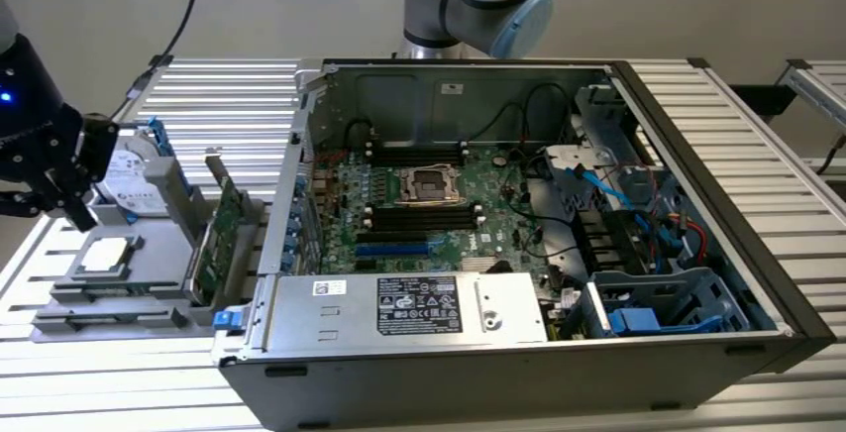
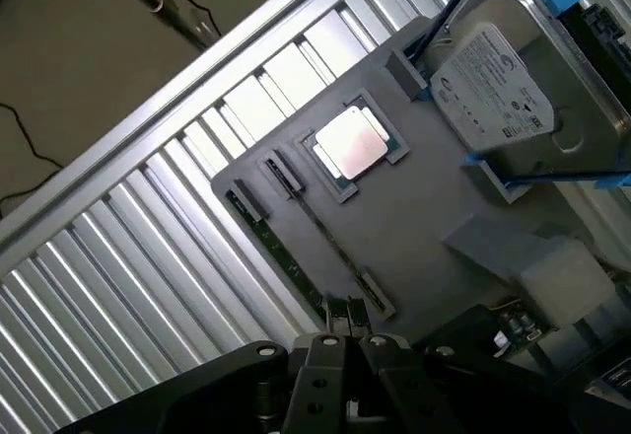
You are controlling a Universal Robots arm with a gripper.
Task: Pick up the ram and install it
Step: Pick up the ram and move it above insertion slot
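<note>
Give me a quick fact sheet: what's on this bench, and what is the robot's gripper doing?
scene: open computer case on a slatted metal table
parts tray: gray tray, on the exterior view's left of the case
on the tray: hard drive, processor chip, ram standing on edge in a holder
gripper: gripper shut, poised above the tray near one end of the ram
ram status: in the tray, not yet installed
</note>
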